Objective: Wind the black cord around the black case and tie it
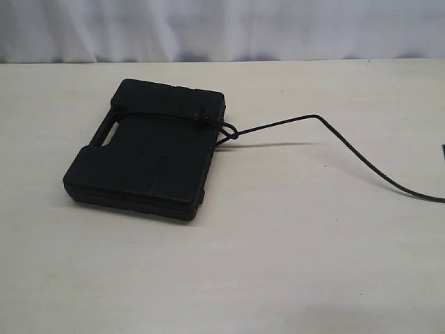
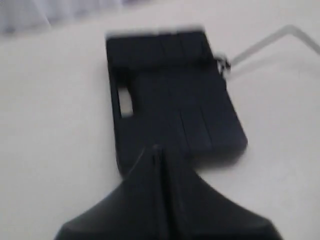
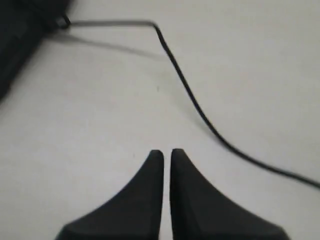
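The black case (image 1: 146,154) lies flat on the table, left of centre, handle slot facing left. The black cord (image 1: 348,149) crosses the case's far end, forms a small knot and loop (image 1: 229,132) at its right edge, then trails right off the frame. Only the tip of my right gripper shows in the exterior view. My left gripper (image 2: 156,150) hovers high up, well back from the case's (image 2: 170,95) near end, fingers pressed together with nothing between them. My right gripper (image 3: 163,153) hangs over bare table beside the cord (image 3: 190,95), its fingers nearly touching and holding nothing.
A pale table (image 1: 278,264) carries the case, with a white curtain (image 1: 222,28) behind its far edge. The tip of my right gripper shows at the right border.
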Controlling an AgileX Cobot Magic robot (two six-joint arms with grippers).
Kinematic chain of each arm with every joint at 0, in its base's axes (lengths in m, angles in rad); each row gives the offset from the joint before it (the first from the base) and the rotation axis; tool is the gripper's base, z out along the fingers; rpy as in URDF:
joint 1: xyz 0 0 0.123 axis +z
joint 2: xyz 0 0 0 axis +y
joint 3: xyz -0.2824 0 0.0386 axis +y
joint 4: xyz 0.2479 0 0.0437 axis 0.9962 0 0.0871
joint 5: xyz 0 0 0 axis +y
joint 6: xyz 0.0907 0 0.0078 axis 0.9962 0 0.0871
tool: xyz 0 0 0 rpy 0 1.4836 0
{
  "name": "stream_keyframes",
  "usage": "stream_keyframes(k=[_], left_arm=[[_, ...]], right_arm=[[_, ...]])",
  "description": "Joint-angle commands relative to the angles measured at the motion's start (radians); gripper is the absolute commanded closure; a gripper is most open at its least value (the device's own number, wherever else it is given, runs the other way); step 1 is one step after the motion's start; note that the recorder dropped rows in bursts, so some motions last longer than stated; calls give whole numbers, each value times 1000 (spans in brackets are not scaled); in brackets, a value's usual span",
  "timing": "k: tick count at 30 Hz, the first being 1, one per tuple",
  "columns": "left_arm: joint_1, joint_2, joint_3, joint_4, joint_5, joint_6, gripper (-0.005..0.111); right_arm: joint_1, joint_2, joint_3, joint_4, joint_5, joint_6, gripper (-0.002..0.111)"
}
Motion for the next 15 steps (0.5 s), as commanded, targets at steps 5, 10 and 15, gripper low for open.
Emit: stream_keyframes(k=[5, 10, 15], left_arm=[[0, -537, 304, -91, -681, 3, 107], [-12, -566, 393, -80, -756, 3, 107], [-36, -566, 393, -80, -704, 3, 107]], right_arm=[[-4, -475, 396, 160, -582, -122, 104], [-4, -593, 575, 163, -833, -122, 104], [0, -661, 655, 163, -833, -122, 104]])
